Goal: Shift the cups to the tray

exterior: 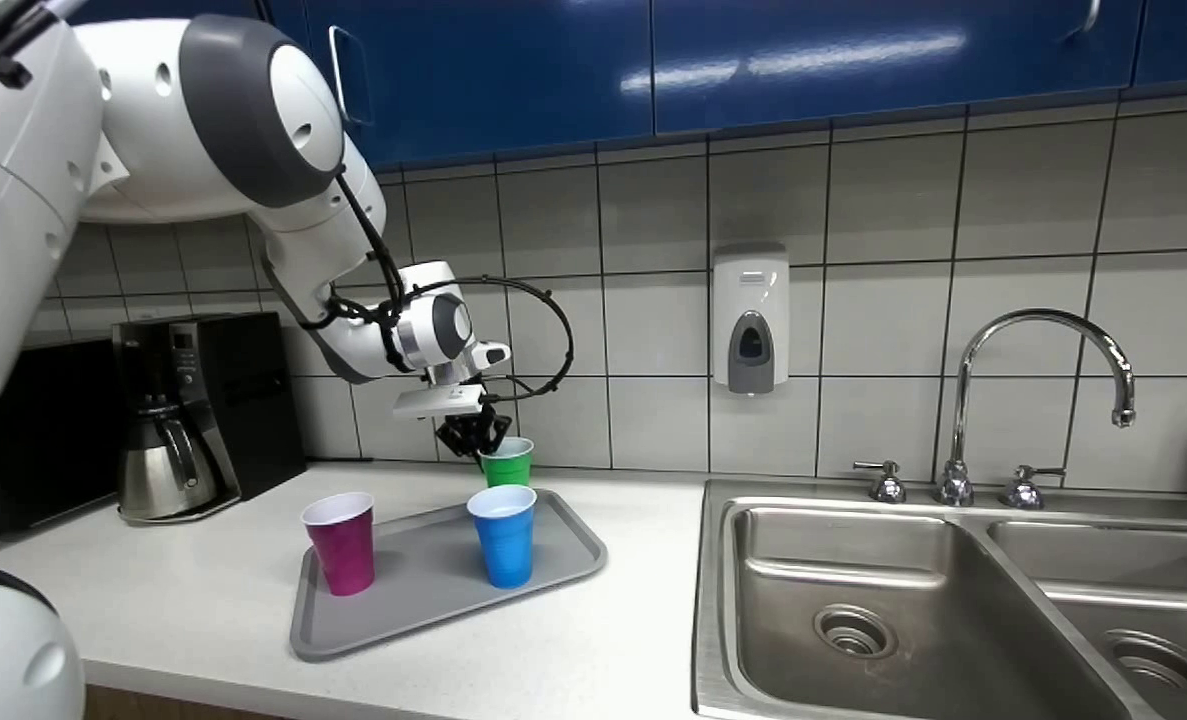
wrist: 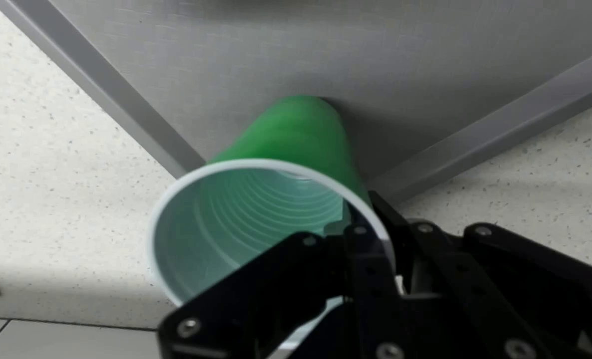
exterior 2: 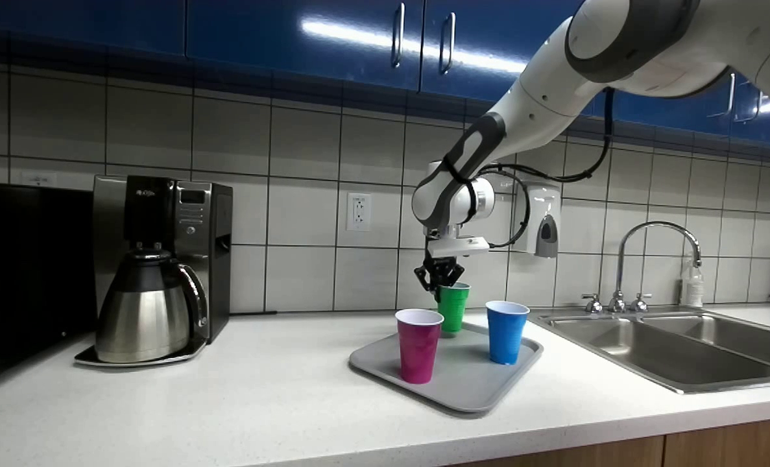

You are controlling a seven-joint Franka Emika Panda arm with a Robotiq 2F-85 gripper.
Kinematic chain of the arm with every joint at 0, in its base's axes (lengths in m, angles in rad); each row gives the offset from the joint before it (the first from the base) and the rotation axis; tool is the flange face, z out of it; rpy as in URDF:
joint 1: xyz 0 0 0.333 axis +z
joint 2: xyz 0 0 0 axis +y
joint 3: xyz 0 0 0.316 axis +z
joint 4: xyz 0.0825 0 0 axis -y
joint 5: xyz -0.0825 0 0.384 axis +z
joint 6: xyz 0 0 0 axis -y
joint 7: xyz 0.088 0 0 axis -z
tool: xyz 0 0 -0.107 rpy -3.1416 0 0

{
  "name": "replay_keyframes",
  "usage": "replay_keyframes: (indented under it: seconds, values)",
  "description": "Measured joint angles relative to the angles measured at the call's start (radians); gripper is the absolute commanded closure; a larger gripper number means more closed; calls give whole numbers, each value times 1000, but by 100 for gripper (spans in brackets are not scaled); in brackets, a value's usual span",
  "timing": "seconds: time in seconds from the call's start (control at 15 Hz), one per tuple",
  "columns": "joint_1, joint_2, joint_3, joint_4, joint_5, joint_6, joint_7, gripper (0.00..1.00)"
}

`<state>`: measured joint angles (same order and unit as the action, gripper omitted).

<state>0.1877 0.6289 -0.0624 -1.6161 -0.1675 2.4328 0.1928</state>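
In an exterior view, the purple cup (exterior: 341,548) and the blue cup (exterior: 505,545) stand on the grey tray (exterior: 423,575). In an exterior view, the green cup (exterior 2: 453,308) is upright at the tray's back corner, base contact unclear. In the wrist view, the hand (wrist: 363,212) clamps its side, one finger inside, one outside.
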Motion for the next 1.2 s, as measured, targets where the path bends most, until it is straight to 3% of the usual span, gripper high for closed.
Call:
replay_keyframes:
  seconds: [0.47,0.53,0.6,0.73,0.87,1.2]
  values:
    - [0,0,0,-17,-43,0,-3,99]
    - [0,0,0,-20,-47,0,-3,89]
    - [0,0,0,-22,-50,0,-3,70]
    - [0,0,0,-26,-56,0,-3,64]
    - [0,0,0,-29,-58,0,-3,52]
    - [0,-4,-2,-30,-59,0,-4,13]
